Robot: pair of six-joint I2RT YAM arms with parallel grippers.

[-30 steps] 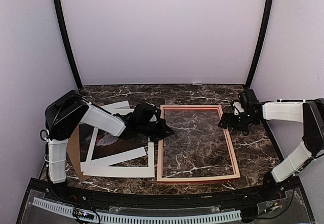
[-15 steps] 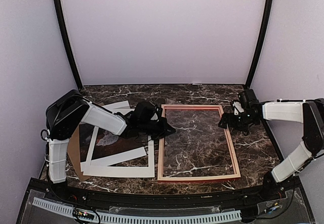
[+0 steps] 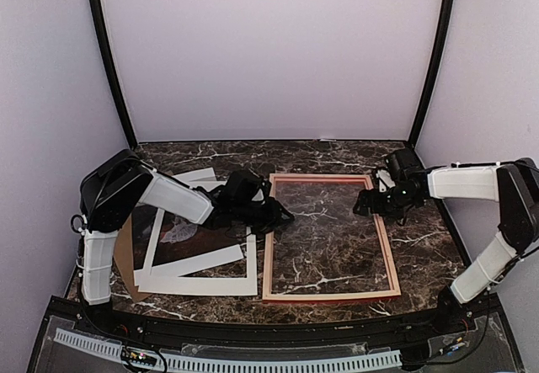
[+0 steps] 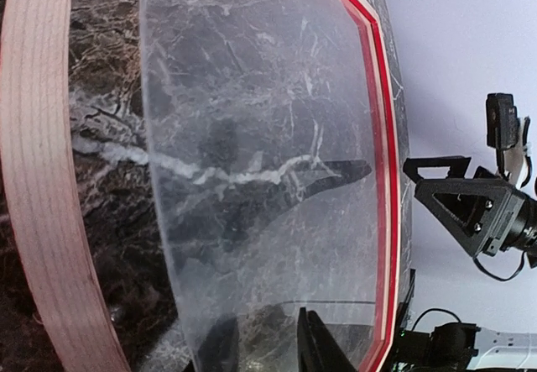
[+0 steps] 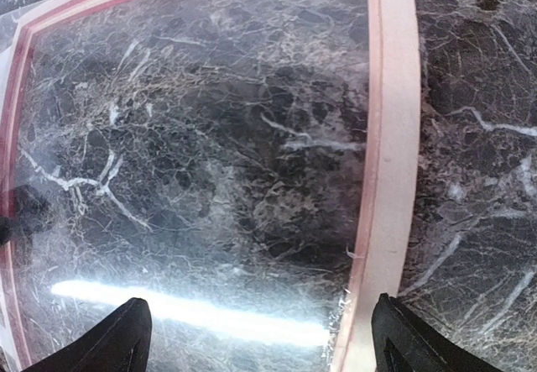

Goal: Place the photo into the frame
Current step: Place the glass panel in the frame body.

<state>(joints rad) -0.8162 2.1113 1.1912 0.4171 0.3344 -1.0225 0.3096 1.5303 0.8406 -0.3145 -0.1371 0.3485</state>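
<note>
The frame [image 3: 328,295] lies flat in the middle of the table, pale wood back up, red showing at its inner lip [image 4: 388,137]. A clear sheet [image 3: 324,230] lies in it. My left gripper [image 3: 282,219] is at the frame's left rail. Its jaws stand slightly apart, one on each side of the clear sheet [image 4: 252,137], so the gripper [image 4: 268,351] is open. My right gripper [image 3: 364,205] hovers wide open over the right rail [image 5: 390,137], with nothing between its fingers [image 5: 264,347]. The photo [image 3: 181,231] lies at the left, mostly covered by a white mat.
The white mat [image 3: 202,285] and loose white strips lie left of the frame. A brown backing board [image 3: 122,259] sticks out beneath them. Black corner posts and pale walls close in the table at the back and sides.
My left gripper's jaws have parted from shut on the clear sheet. My right gripper has moved a little left, toward the frame's right rail.
</note>
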